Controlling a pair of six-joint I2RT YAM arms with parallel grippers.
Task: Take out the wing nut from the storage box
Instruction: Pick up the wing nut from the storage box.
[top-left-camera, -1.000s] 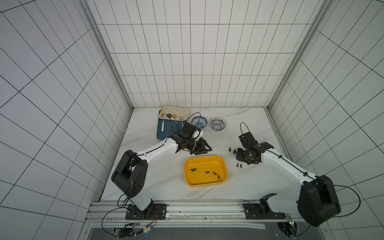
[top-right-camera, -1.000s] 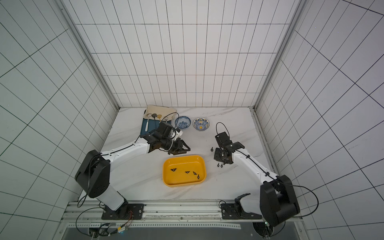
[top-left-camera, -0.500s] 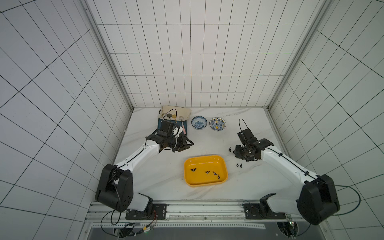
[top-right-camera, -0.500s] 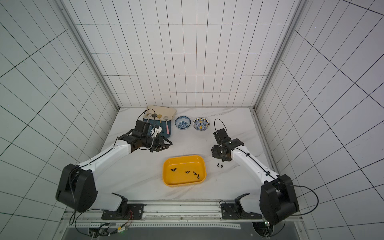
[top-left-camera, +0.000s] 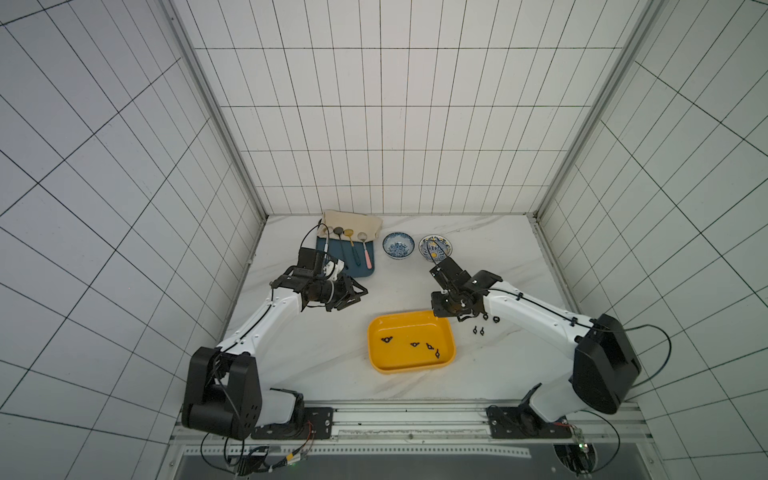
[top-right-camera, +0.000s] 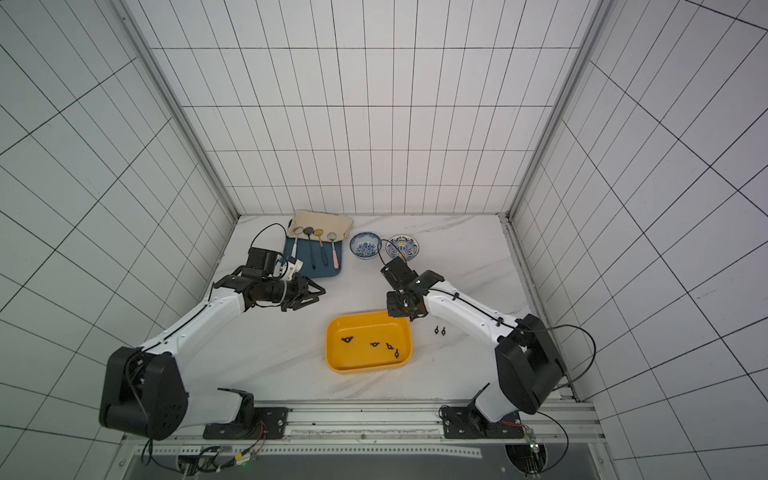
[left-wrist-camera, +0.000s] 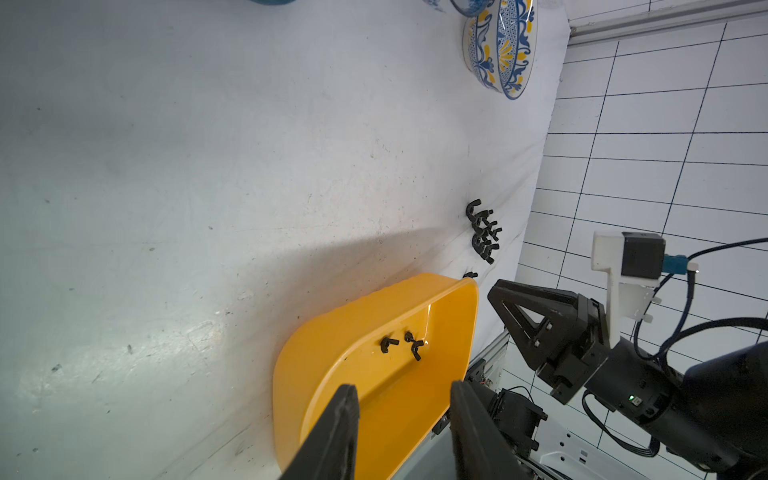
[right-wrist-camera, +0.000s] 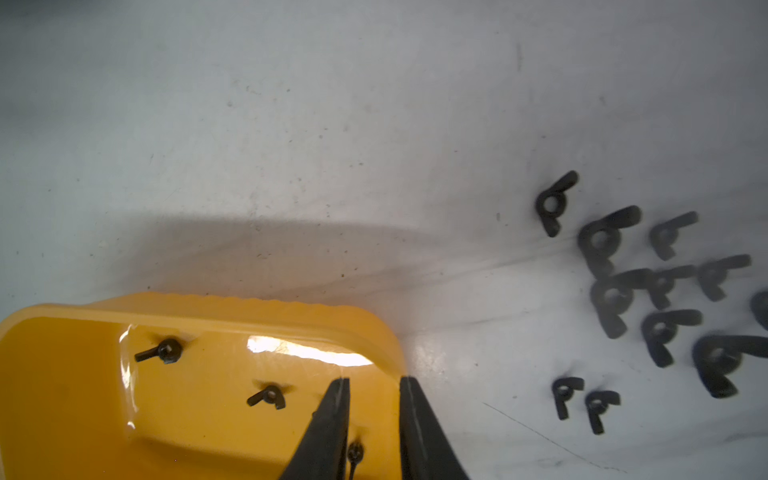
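The yellow storage box lies at the front middle of the table, with several black wing nuts on its floor. My right gripper hangs over the box's far right corner, jaws open by a narrow gap and empty. One nut lies on the box floor below its fingers. My left gripper is open and empty. It hovers left of the box and well apart from it, pointing toward it. The left wrist view shows the box and the right gripper.
Several loose wing nuts lie on the table right of the box. At the back stand two patterned blue bowls, a dark-blue tray with spoons, and a beige cloth. Tiled walls close in three sides.
My left arm has drawn back to the left, away from the box. My right gripper has moved left from the loose nuts to the box's far right corner.
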